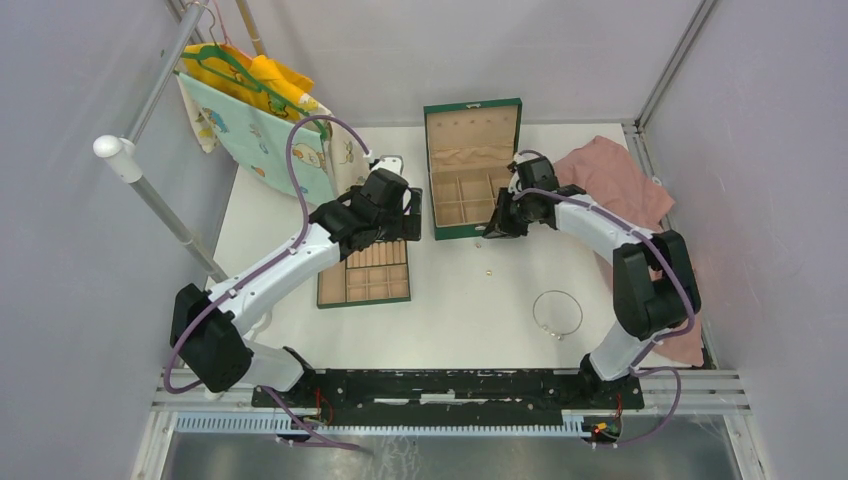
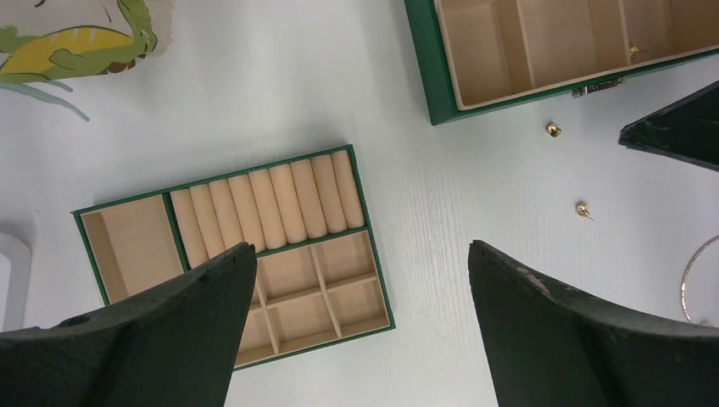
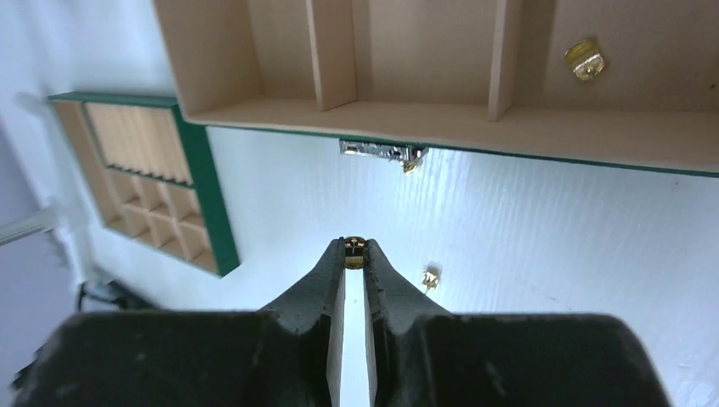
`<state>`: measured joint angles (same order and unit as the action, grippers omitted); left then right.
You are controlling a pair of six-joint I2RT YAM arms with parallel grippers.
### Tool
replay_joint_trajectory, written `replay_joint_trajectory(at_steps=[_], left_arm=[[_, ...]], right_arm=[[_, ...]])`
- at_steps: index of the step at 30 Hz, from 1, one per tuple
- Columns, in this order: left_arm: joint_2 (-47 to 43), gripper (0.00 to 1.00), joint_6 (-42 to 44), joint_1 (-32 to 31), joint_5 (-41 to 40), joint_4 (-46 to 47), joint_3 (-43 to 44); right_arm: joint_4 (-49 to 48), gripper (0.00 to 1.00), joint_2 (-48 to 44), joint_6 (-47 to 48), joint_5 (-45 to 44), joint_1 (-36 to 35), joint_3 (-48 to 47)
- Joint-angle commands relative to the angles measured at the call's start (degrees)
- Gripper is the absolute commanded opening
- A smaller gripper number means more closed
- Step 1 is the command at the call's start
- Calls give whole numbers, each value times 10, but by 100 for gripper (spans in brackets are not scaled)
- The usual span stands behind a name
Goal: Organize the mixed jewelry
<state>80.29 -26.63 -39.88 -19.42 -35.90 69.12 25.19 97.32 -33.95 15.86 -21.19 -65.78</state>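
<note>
One gold piece [image 3: 354,254] is pinched at the tips of the right fingers [image 3: 326,284], with the green box [image 3: 441,127] just ahead: likely next, carry it over a compartment and release. The left fingers [image 2: 195,331] gape open.

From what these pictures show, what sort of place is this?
Probably a robot test cell in a lab: plain grey panels on a metal frame enclose a white table, and two arms are bolted to a rail at its near edge.
</note>
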Motion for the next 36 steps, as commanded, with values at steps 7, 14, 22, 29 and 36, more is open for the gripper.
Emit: replay_joint_trajectory(at_steps=[7,14,22,29,36], left_arm=[[-25,100,2,1,-23,12,-6],[-24,100,0,1,-27,10,-9],[-28,100,13,1,-52,3,-1],[-25,100,11,1,-46,2,-2],[-28,100,13,1,-42,2,-1]], right_arm=[[-147,17,-71,-69,317,96,66],[-325,18,-85,-181,440,126,107],[-297,19,-78,-158,422,145,73],[-307,18,-39,-162,355,160,53],[-118,18,32,-11,201,162,-54]])
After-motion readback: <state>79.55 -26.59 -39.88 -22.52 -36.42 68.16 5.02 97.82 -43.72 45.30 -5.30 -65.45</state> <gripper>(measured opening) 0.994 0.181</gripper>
